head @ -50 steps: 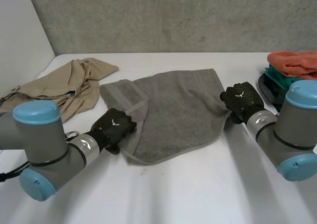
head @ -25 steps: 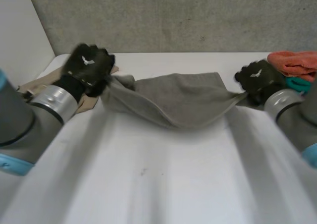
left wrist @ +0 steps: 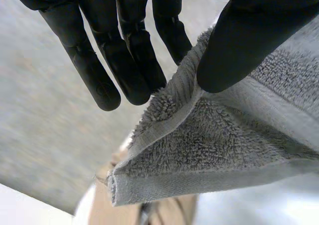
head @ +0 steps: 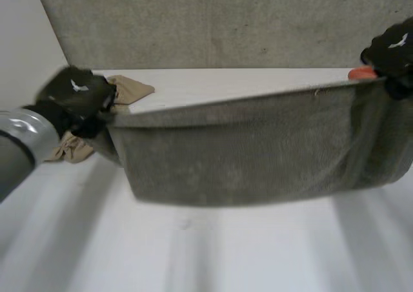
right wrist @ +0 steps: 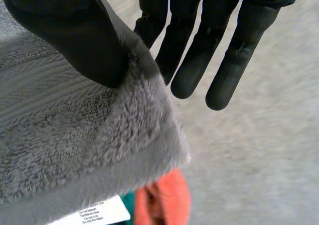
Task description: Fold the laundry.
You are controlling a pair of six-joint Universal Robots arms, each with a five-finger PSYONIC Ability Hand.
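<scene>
Soft, even indoor light falls from above, with no glare. The white table (head: pixel 258 260) is the brightest surface. The grey towel (head: pixel 245 150), held stretched above it, casts a faint, broad shadow just beneath its lower edge. The concrete wall (head: pixel 226 20) behind looks dimmer.

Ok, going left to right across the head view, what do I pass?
left hand pinching a corner → grey towel stretched in the air → orange cloth peeking over the towel's top edge → right hand pinching the other corner
</scene>
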